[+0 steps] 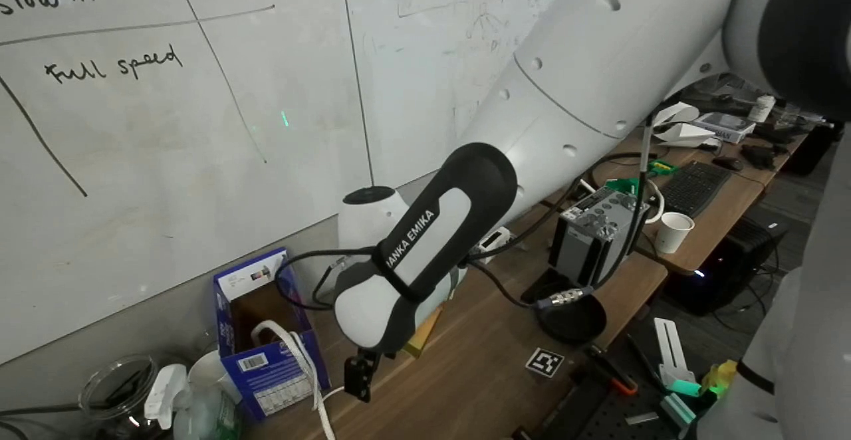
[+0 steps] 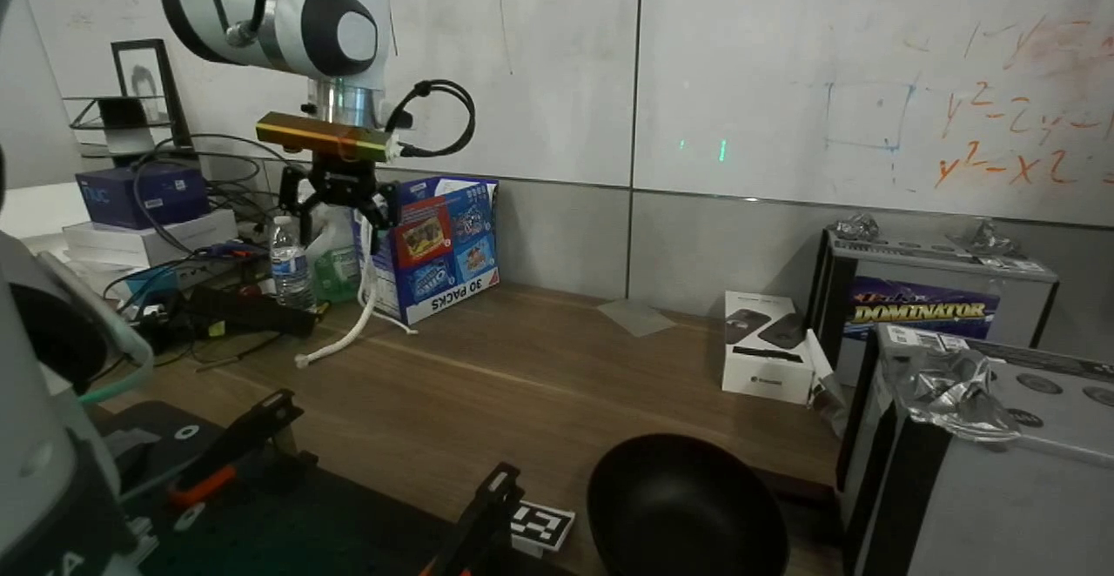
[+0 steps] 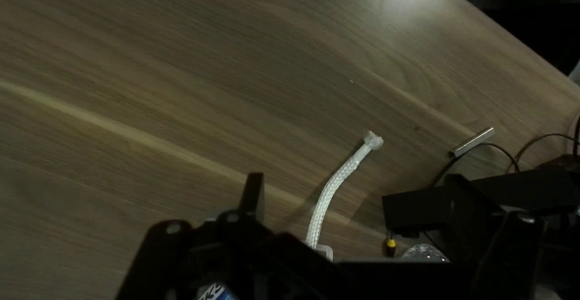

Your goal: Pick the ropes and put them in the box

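The blue box (image 1: pixel 269 380) stands against the wall, its flap upright at the back; its printed side (image 2: pixel 444 254) shows in an exterior view. White ropes (image 1: pixel 302 360) come up from inside it, bend over the front wall and hang down outside to the tabletop. The frayed rope end (image 3: pixel 349 166) lies over the table in the wrist view. Above the hanging strands and beside the box, my gripper (image 2: pixel 344 230) is open, its fingers wide apart and nothing between them. How much rope lies inside the box is hidden.
A spray bottle (image 2: pixel 335 254) and a water bottle (image 2: pixel 289 267) stand beside the box, with a clear jar (image 1: pixel 120 387) close by. Cables and boxes crowd that end. A black bowl (image 2: pixel 687 506) and a white phone box (image 2: pixel 766 350) sit farther along the table.
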Motion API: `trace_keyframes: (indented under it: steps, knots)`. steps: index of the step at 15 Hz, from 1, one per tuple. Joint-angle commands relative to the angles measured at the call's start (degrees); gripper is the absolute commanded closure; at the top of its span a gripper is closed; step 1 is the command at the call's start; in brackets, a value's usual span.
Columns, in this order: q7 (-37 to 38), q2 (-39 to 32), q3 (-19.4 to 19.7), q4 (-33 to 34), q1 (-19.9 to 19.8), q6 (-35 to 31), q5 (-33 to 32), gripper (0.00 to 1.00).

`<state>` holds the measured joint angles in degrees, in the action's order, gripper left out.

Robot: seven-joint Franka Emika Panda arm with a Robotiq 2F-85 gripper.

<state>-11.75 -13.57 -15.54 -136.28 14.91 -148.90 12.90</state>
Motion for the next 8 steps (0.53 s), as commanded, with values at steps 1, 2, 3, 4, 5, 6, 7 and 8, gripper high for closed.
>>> trace_keyframes:
  steps: [1,2,3,4,5,6,7,8]
  knots:
    - [-4.4,-3.4,-3.0,-0.8,-1.7,-9.0,1.2,0.0]
    - [-5.1,-4.7,-4.0,-0.2,-2.4,-10.9,1.5,0.0]
    - [-5.5,-6.2,-4.9,0.3,-2.9,-12.7,1.4,0.0]
    - [-5.8,-7.6,-5.9,0.8,-3.6,-14.3,1.3,0.0]
    - [-6.0,-8.9,-7.0,1.6,-4.4,-15.4,1.1,0.0]
    - [-6.1,-10.1,-7.9,1.8,-5.1,-16.8,0.7,0.0]
    - [-5.9,-11.4,-8.6,2.5,-5.6,-18.1,0.1,0.0]
    - [-5.0,-12.4,-8.3,3.1,-5.2,-19.4,-1.4,0.0]
